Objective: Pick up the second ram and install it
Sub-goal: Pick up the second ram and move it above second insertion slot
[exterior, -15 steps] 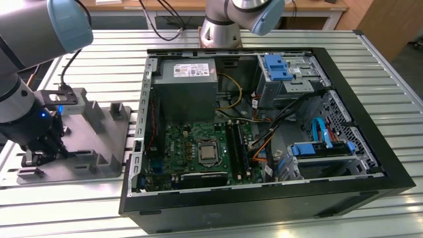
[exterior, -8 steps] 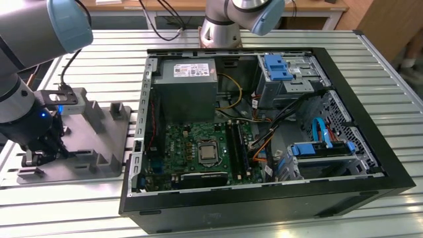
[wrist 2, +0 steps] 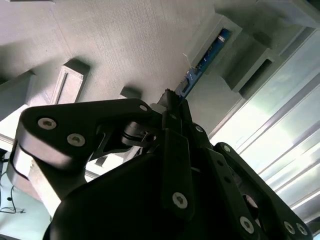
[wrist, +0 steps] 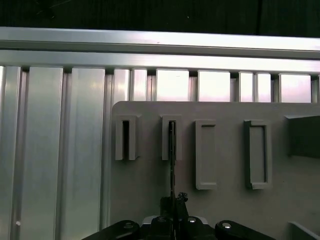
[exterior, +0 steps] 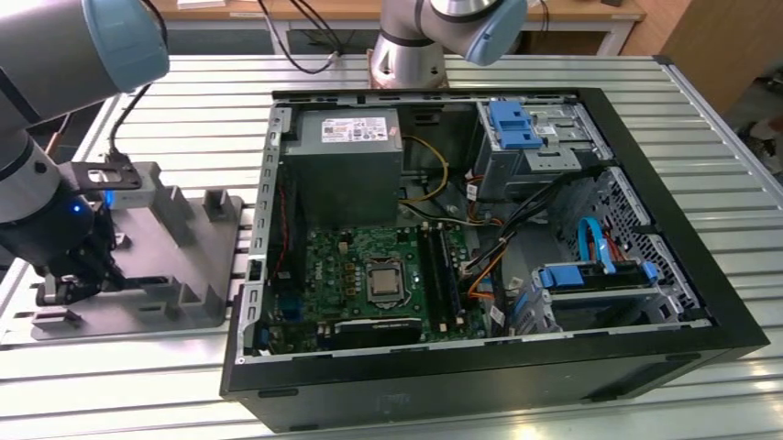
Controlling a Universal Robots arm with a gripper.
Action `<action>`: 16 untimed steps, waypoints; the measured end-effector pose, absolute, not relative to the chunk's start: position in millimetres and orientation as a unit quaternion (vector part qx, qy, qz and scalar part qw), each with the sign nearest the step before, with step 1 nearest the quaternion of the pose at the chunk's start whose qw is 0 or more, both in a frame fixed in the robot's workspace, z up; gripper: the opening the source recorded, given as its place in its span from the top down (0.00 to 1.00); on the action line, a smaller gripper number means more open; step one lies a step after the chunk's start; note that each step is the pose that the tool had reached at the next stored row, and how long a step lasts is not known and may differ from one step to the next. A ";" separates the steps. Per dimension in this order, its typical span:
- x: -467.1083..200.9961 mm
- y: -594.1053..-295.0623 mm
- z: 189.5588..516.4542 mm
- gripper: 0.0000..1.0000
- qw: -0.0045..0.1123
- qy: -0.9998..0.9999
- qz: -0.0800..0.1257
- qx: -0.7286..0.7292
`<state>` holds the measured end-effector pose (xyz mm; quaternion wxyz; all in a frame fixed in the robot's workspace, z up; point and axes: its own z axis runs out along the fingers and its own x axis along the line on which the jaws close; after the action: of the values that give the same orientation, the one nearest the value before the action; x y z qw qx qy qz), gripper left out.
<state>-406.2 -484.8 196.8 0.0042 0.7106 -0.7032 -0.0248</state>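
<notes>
A: Where is the gripper [exterior: 64, 286]?

B: Down on the grey holder block [exterior: 183, 275], at the block's end away from the PC case [exterior: 490, 390]. The jaws are narrow and clamped on the second ram [wrist: 172, 170].

A: Ram position?

B: Standing on edge over the holder block, in both wrist views. Its far end sits in a slotted post [wrist: 171, 131] of the block and its near end is in the gripper [wrist: 173, 201]. In the second wrist view the blue-green board edge [wrist 2: 204, 62] runs from the gripper [wrist 2: 172, 102] to the posts. I can't tell if it's lifted off the block face.

A: Room around it?

B: Tight sideways. A second slotted post [wrist: 125, 140] is just beside the ram's post, toward the block's edge [wrist: 113, 150]. Two wider frames [wrist: 205, 155] stand on the other side. The slatted table [wrist: 45, 150] lies beyond the block's edge.

A: Case side?

B: In the exterior view the case wall stands just beside the holder block, on the exterior view's right, with the case open on top. The block's tall posts [exterior: 171, 215] stand between the gripper and the case. The memory slots [exterior: 441, 275] are well apart from the block.
</notes>
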 end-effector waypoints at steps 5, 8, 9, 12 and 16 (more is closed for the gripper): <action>-406.2 -484.8 217.9 0.86 0.004 -0.703 -0.025 0.711; -406.2 -484.8 222.2 0.86 0.004 -0.703 -0.025 0.711; -406.2 -484.8 223.8 0.86 0.004 -0.703 -0.025 0.711; -406.2 -484.8 228.8 0.86 0.004 -0.703 -0.025 0.711; -406.2 -484.8 235.3 0.86 0.004 -0.703 -0.025 0.711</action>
<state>-406.2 -484.8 235.3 0.0040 0.7106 -0.7032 -0.0250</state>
